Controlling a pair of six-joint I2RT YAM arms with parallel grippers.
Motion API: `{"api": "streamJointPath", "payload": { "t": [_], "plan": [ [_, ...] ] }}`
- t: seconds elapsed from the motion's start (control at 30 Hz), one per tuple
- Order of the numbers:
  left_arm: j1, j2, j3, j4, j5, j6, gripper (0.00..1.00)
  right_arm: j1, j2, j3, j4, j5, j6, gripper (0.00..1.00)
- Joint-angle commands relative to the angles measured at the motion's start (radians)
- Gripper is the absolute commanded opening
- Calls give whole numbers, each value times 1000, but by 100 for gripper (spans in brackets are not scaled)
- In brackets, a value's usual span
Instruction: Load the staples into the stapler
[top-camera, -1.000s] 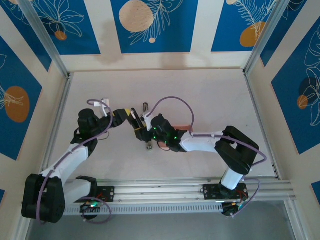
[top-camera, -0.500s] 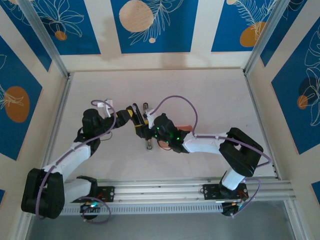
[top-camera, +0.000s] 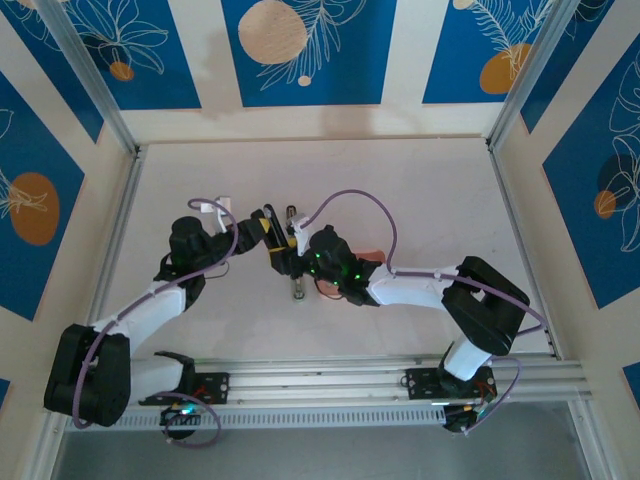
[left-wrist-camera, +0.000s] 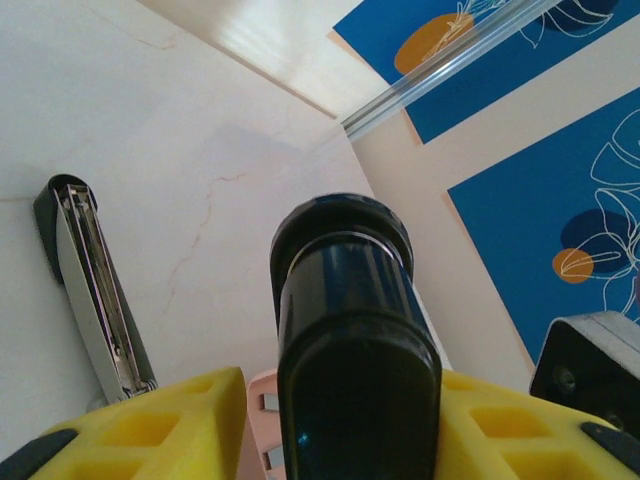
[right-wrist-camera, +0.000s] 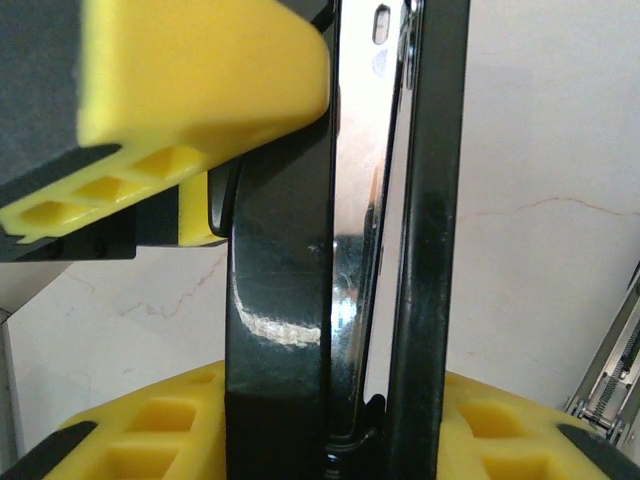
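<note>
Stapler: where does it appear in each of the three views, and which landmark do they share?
Top external: stapler near the picture's centre.
Left wrist: stapler appears end-on in the middle.
Right wrist: stapler stands upright through the middle.
Shared landmark: yellow fingers of the left gripper, beside the stapler.

We see bright, even light on the table (top-camera: 420, 200), with faint soft shadows at frame centre. In both wrist views the lower foreground blurs, and glare streaks the stapler (right-wrist-camera: 355, 200).
</note>
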Motion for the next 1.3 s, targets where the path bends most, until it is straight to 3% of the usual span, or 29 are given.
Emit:
{"api": "streamJointPath", "payload": {
  "t": [0.0,0.13,0.3,0.37,0.53,0.7,0.83,0.97,1.13,1.27],
  "plan": [
    [-8,9,10,59,4,-17,47,5,-50,-6,99,-11,-16,24],
    [-8,22,9,81,10,-29,40,9,-51,-13,104,-14,-28,24],
    [-8,30,13,80,17,-9,18,11,-66,-29,112,-13,-42,26],
    [-8,21,25,45,25,37,11,8,-85,-42,108,3,-45,32],
    [-9,-17,98,-136,72,292,1,-48,-195,-96,52,-87,-19,62],
    [-11,-65,168,-296,178,580,0,-174,-350,-148,-34,-340,34,67],
    [-24,-100,207,-399,285,808,0,-281,-368,-28,-297,-536,62,67],
    [-44,-130,201,-418,355,950,0,-301,-321,113,-523,-609,56,66],
    [-87,-160,196,-490,355,1131,0,-308,-257,191,-564,-723,120,65],
    [-94,-171,189,-487,337,1143,0,-305,-228,218,-599,-739,126,62]
  ]
}}
